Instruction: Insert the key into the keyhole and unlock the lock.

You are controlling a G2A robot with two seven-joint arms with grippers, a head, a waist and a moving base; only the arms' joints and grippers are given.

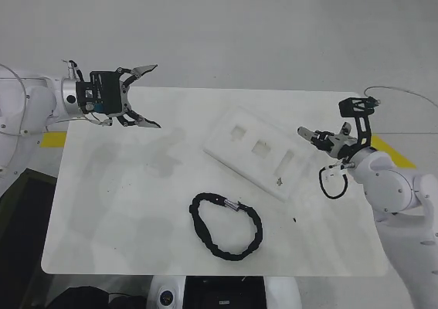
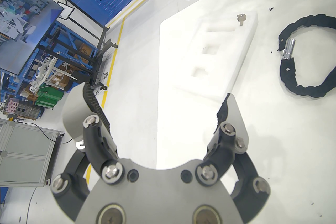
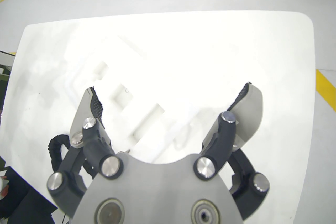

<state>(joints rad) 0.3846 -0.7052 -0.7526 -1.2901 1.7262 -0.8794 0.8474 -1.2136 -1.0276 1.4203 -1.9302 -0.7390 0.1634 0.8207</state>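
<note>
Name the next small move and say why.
Probably move the right claw over the key and lower it: that claw is open and empty near the foam tray, and the key lies on the tray's corner on that side.

I see tray [image 1: 261, 151] on table [image 1: 110, 201], well ahead of my L fingers [image 2: 232, 116], just ahead of my R fingers [image 3: 252, 104]. On tray's end nearest R fingers: key [image 1: 280, 181]. Beside tray on table, apart from both: lock [image 2: 287, 75].
</note>
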